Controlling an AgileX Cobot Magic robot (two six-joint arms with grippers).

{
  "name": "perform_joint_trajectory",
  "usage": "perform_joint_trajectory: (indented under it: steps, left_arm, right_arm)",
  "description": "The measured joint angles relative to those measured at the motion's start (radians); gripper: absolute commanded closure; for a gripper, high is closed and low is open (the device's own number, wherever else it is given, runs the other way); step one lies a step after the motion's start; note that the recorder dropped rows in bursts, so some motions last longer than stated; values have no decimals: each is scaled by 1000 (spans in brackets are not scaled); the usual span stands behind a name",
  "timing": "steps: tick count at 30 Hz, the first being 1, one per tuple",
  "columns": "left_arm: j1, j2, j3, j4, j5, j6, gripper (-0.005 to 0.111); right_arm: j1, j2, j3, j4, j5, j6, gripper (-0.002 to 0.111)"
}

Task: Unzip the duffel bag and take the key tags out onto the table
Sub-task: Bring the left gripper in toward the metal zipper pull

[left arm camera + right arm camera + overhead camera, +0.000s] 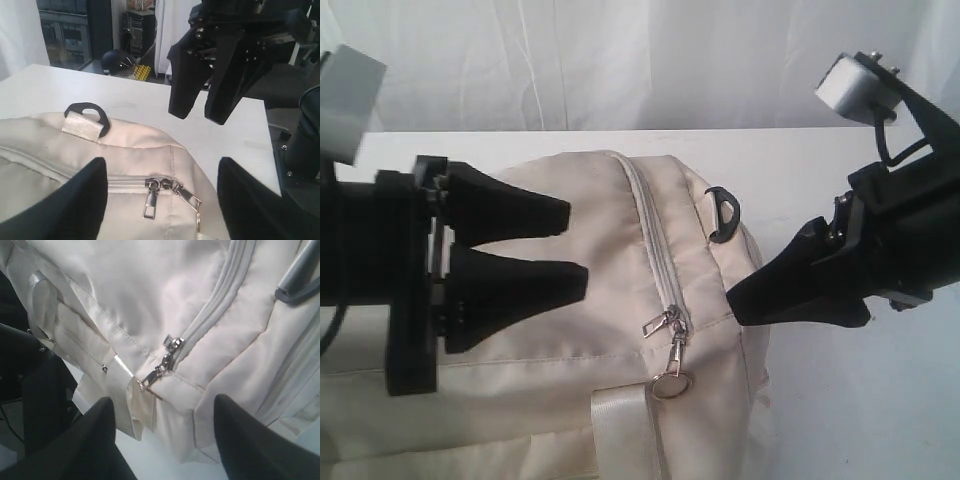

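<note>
Bag (605,205) zipped on counter (800,170), my left end effector (575,245) level, released, my right end effector (738,300) angled down, released.

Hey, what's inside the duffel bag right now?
Nothing inside shows. The duffel bag is zipped shut: its zipper runs closed down to the two sliders and the metal ring pull. The fabric covers whatever it holds, so no key tags can be seen.

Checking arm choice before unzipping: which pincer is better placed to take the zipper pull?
Probably right: the right pincer, open, points straight at the zipper pull; the left pincer hovers above the duffel bag.
</note>
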Motion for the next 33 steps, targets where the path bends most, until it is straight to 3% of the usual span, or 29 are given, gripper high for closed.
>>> perform_joint_trajectory:
  steps: [5, 13, 33]
  left_arm:
    - [-92, 78, 0, -90, -61, 119, 44]
    - [-151, 204, -71, -107, -119, 119, 45]
    - [-161, 268, -111, -8, -182, 119, 45]
  right_arm:
    - [0, 0, 0, -6, 0, 0, 54]
    - [0, 0, 0, -62, -5, 0, 54]
    - [0, 0, 0, -128, -42, 10, 54]
